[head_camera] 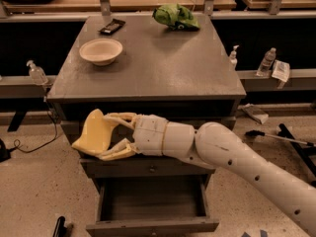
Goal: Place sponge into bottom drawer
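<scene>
In the camera view, my arm comes in from 4 o'clock and reaches leftward across the front of the grey cabinet. My claw (104, 136) sits at about 8 o'clock from the picture's middle, in front of the cabinet's upper drawer fronts and below the edge of the bench (163, 68).

The claw is clenched on the sponge (95, 132), with one finger across its top edge and the other under its lower edge. The sponge is pale yellow, held clear of any surface and tilted. Its broad face is turned toward 9 o'clock.

The bottom drawer (153, 201) is pulled out at 6 o'clock, its dark inside showing. The sponge is above it, toward 11 o'clock from the opening and about over the drawer's left side. It is well apart from the drawer floor. Between the two is the shut middle drawer (118, 168), just under my wrist.

On the bench top, a beige bowl (101, 51) stands at 10 o'clock. A green bag (175, 16) lies bunched at 12 o'clock near the far edge. A flat black object (111, 26) lies just beyond the bowl.
</scene>
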